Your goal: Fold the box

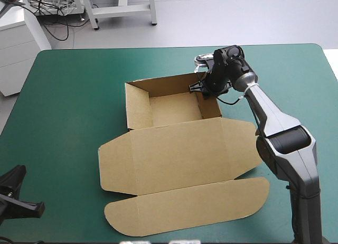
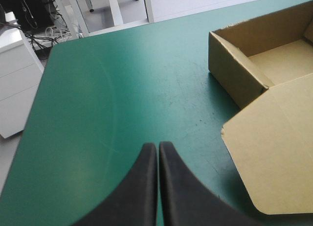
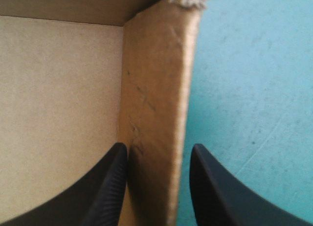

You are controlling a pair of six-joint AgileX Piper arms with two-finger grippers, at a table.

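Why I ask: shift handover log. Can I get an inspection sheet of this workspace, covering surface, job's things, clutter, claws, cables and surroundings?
Surface: teal-green cover, flat.
Job's things: box, an open tray on the far side, its lid flat toward the near edge.
Clutter: nothing seen.
Claws: left claw shut, over bare cover, apart from the box; right claw open, astride the tray's wall near its far right corner, one finger inside, one outside.
Cables: one along the right arm, looping out by the claw; a tangle beyond the table's far left corner.
Surroundings: white drawer unit and white frame beyond the table.
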